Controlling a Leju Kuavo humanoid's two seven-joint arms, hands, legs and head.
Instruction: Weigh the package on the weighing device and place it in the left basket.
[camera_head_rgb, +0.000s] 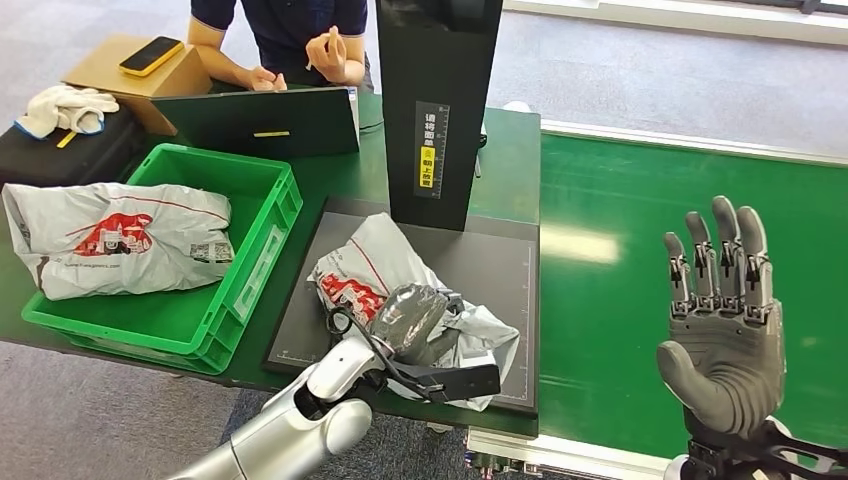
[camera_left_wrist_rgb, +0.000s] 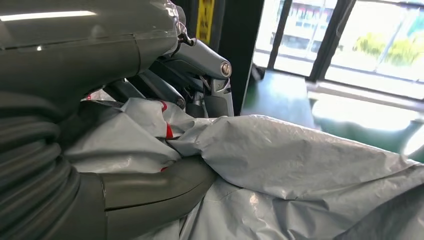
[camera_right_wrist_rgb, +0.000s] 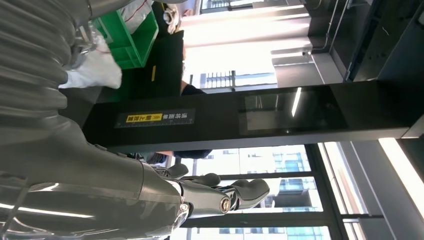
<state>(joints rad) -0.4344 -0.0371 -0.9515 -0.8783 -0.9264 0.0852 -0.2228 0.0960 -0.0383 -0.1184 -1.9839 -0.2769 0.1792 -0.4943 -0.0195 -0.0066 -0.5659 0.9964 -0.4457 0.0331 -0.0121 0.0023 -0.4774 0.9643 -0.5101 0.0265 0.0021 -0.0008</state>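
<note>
A crumpled grey plastic package with red print lies on the black weighing plate in front of the dark post. My left hand is on top of the package and grips its folds; the left wrist view shows the fingers and thumb dug into the grey plastic. My right hand is raised over the green conveyor belt, fingers straight and apart, holding nothing. The green basket stands left of the plate with another grey package lying in it.
A person sits behind the table beside a dark laptop. A cardboard box with a yellow phone, white gloves and a black case lie at the far left. The table's front edge runs just below the plate.
</note>
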